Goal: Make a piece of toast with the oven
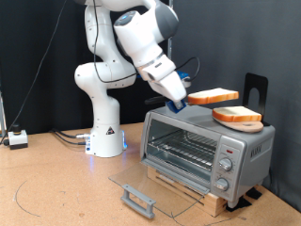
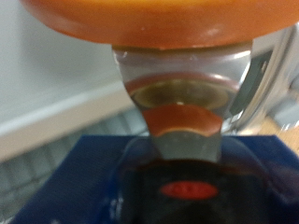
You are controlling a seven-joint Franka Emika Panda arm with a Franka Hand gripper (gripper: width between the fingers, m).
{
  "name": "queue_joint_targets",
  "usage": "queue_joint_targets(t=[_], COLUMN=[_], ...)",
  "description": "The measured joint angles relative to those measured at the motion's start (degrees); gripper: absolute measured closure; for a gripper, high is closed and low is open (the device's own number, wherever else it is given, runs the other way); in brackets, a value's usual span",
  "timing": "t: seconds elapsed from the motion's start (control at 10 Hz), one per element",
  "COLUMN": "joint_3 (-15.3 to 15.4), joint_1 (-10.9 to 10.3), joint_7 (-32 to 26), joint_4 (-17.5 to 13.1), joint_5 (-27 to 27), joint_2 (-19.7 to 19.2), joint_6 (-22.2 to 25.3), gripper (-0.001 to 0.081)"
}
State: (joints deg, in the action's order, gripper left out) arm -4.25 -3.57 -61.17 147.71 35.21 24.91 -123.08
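The silver-grey oven stands at the exterior view's right on a wooden base, its glass door folded down open and the wire rack showing inside. My gripper is just above the oven's top, shut on the black handle of a spatula that carries the piece of toast, which hangs level in the air. In the wrist view the toast's orange-brown crust fills the far end, with the spatula's shiny blade under it.
A tan wooden board lies on the oven's top, beside and below the toast. The small blue parts are on my gripper's fingertips. A black stand rises behind. A white box lies at the left.
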Motion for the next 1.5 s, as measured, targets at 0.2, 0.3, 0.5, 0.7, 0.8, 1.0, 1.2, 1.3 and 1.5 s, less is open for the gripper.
queue_joint_targets(t=[0.2,0.3,0.5,0.7,0.8,1.0,1.2,1.3,1.5], joint_3=[-2.2,-3.3,-3.8,-5.7,-7.5,-10.9,-13.8,-15.0,-17.3], joint_1=[2.9,4.2,4.8,5.2,5.9,7.6,9.3,10.1,11.4], joint_7=[-1.2,-1.7,-2.2,-5.1,-7.0,-10.1,-12.0,-13.2,-14.7], joint_4=[-0.3,-0.3,-0.2,-0.2,-0.3,-1.2,-2.9,-3.7,-5.5], joint_5=[-5.4,-7.2,-7.8,-7.8,-8.2,-9.5,-12.2,-13.6,-15.1], joint_2=[0.1,0.1,0.2,-0.2,-0.7,-1.6,-3.1,-4.0,-6.3], joint_6=[3.9,4.9,5.7,5.8,6.2,8.6,10.9,11.3,11.3], gripper=[0.0409,0.0409,0.0409,0.0409,0.0409,0.0409,0.0409,0.0409,0.0409])
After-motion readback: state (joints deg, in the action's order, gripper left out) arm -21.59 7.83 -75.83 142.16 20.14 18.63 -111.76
